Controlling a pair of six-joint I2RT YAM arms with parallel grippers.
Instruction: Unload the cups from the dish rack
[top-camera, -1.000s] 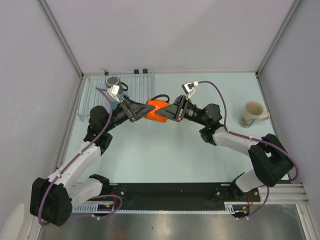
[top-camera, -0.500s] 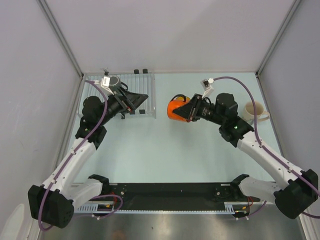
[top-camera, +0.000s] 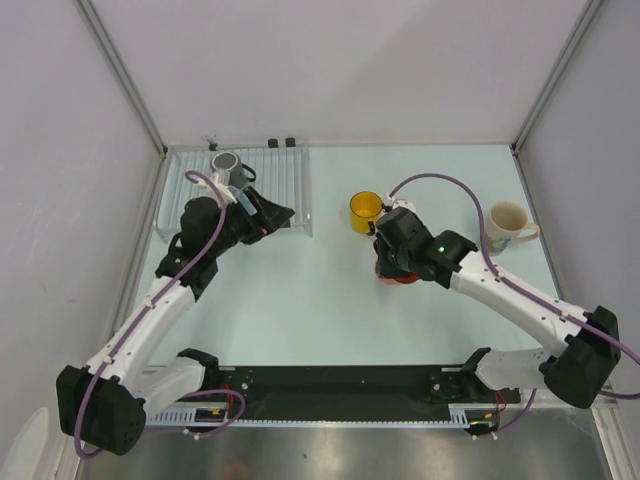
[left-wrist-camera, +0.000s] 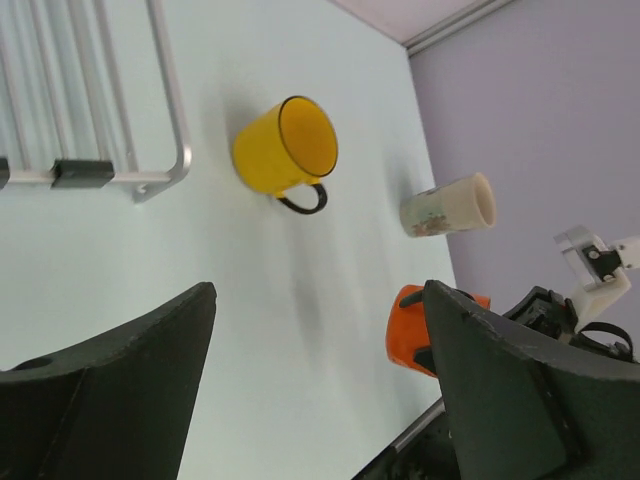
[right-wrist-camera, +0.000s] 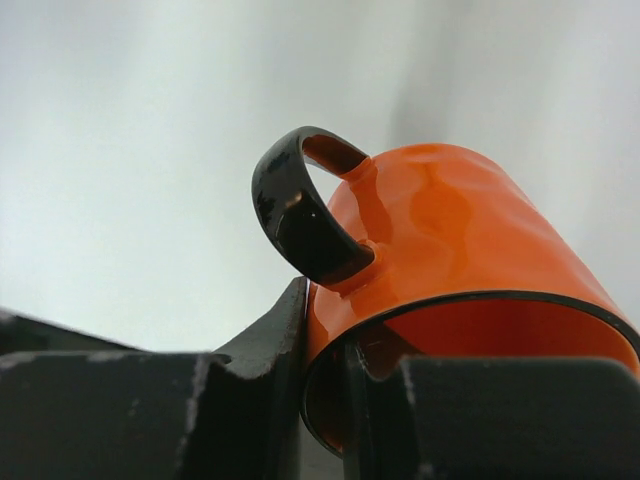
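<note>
Right tool (right-wrist-camera: 325, 350) grips the orange mug (right-wrist-camera: 450, 240) by its rim, mid-frame; setting it down likely comes next. Left tool (left-wrist-camera: 318, 290) gapes empty, upper left.

A pale mint bench (top-camera: 300, 320) sits boxed in by plain lilac-grey walls (top-camera: 350, 60), with slim metal posts (top-camera: 120, 75) at the corners and soft, even light.

Top view bright and even, only faint soft shadows on the desk (top-camera: 300, 310). Left wrist sharp, yellow mug (left-wrist-camera: 285, 145) casts a soft shadow; right wrist background is washed-out blur, mild sheen on orange mug (right-wrist-camera: 450, 230).
</note>
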